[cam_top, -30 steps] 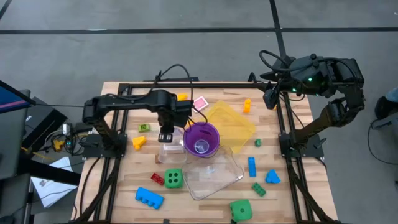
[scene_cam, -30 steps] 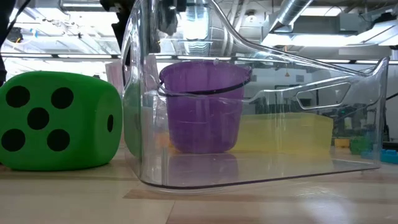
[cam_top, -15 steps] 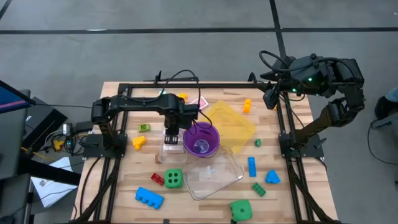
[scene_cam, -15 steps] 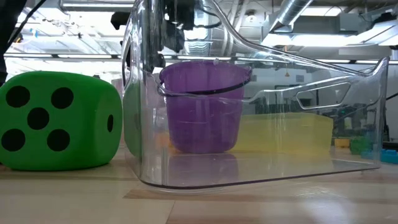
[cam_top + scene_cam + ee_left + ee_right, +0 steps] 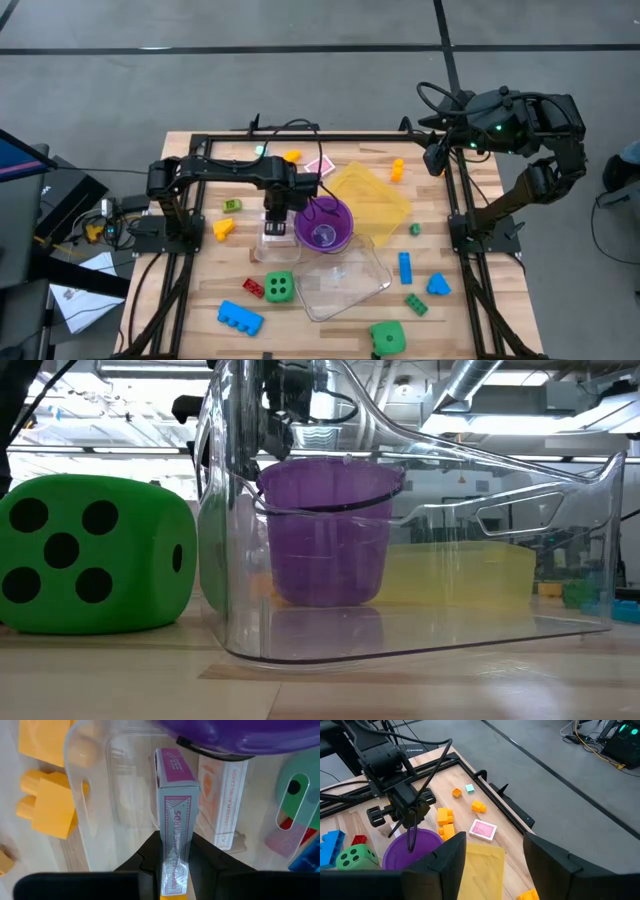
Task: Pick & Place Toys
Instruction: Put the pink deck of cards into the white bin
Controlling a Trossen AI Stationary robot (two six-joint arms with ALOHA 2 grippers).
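The left gripper is clamped on a pink card box by one short end; the box stands on a narrow edge, its long axis running straight out from the fingers, which press its two broad faces; it hangs over a small clear tub that already holds a second, pale orange card box lying alongside, parallel to the first; in the high view this gripper sits at the 9 o'clock side of the purple cup, near the middle of the worktop; a yellow brick lies just outside the tub; a green die rests at 6 o'clock from the gripper; another pink card box lies flat at 1 o'clock from it; the right gripper waits off the worktop's far right corner, fingers apart around nothing.
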